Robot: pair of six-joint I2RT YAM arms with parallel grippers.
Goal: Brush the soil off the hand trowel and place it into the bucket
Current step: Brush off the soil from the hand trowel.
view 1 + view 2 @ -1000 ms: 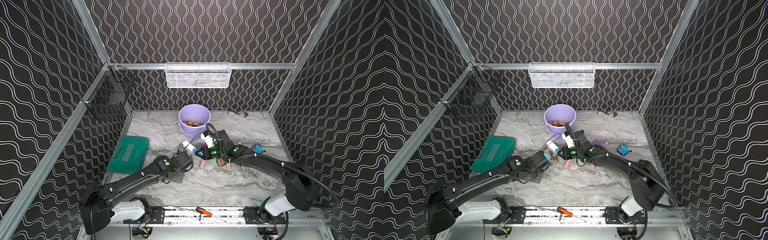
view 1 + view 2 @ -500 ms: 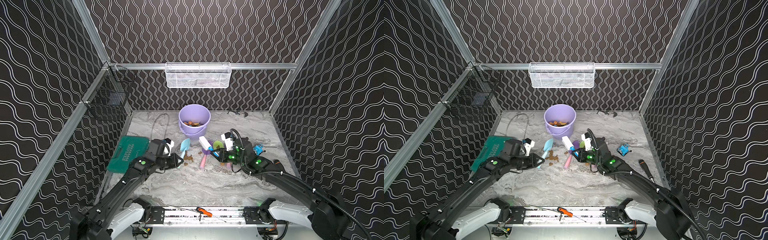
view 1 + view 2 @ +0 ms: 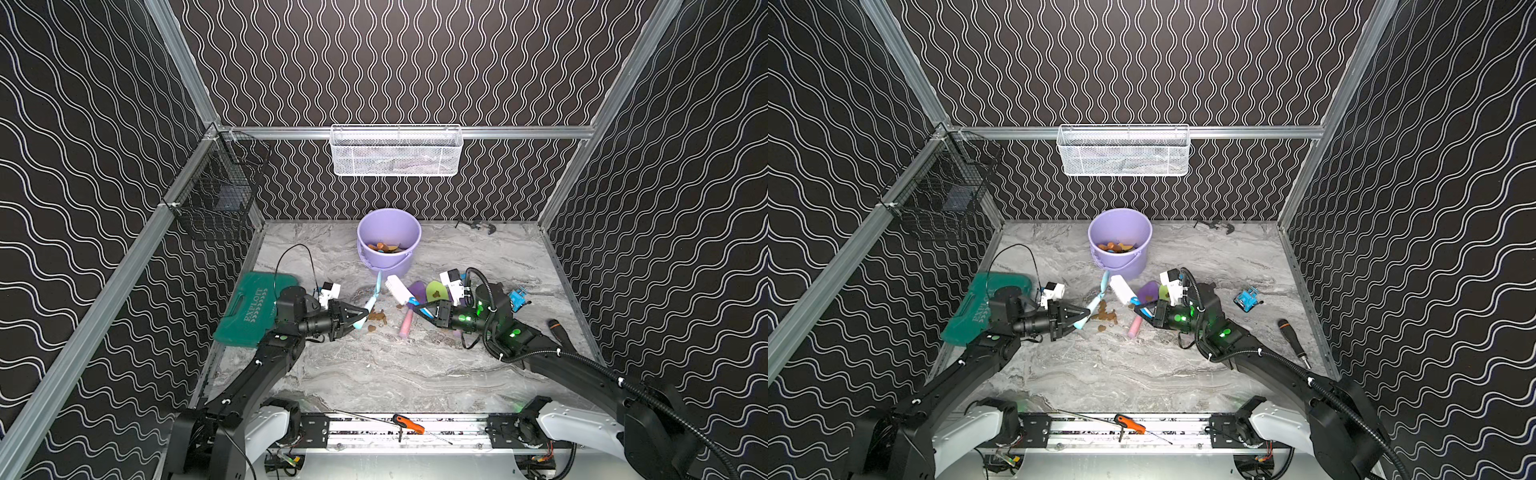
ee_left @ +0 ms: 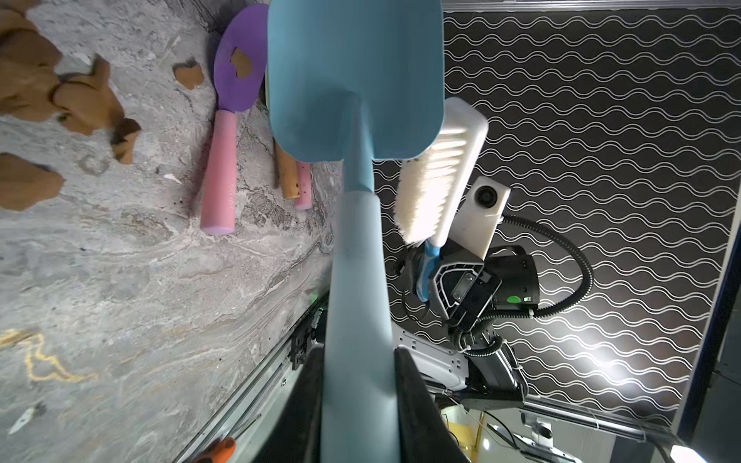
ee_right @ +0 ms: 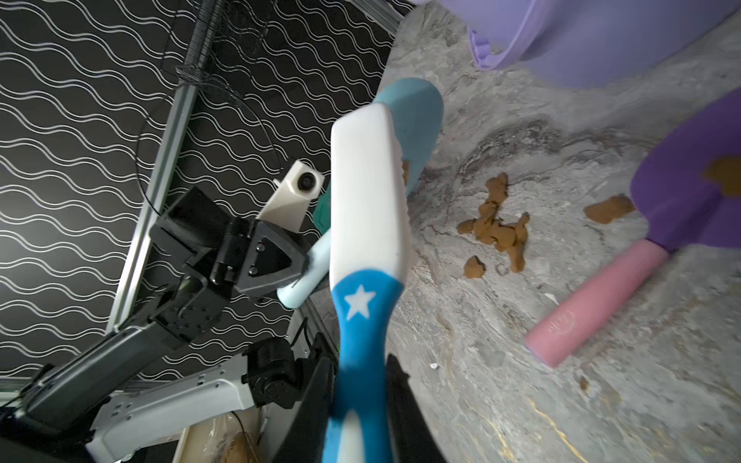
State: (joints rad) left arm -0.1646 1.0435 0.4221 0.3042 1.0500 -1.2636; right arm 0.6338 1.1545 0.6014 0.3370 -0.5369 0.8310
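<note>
Left gripper point(image 3: 357, 322) clamped narrow on the handle of the blue trowel point(image 3: 372, 297). In the left wrist view both fingers point(image 4: 304, 401) press the handle sides. The trowel is one-piece light-blue plastic with a round handle, a short neck and a broad scoop blade. It is held off the table point(image 3: 395, 374), tilted, blade toward the bucket point(image 3: 386, 262) and tip near the bucket base. The blade back point(image 4: 357, 80) looks clean. In the right wrist view a small brown bit shows against the blade point(image 5: 417, 116) next to the brush head.

Right gripper point(image 3: 432, 311) closed on the blue handle of the brush point(image 3: 397, 288), which has a white head and white bristles point(image 4: 437, 176). The brush head is just beside the blade; can't tell if they touch.

Soil point(image 3: 377, 318) lies as brown clumps on the table below and between the two tools, in both top views point(image 3: 1106, 316).

The bucket is upright at the back-centre, with brown and coloured bits inside.

A purple trowel point(image 3: 417, 289) with a pink handle lies flat near the right gripper, one soil clump on its blade. A green blade point(image 3: 434, 291) lies beside it, also with a clump.

A green case point(image 3: 249, 307) lies behind the left arm.
</note>
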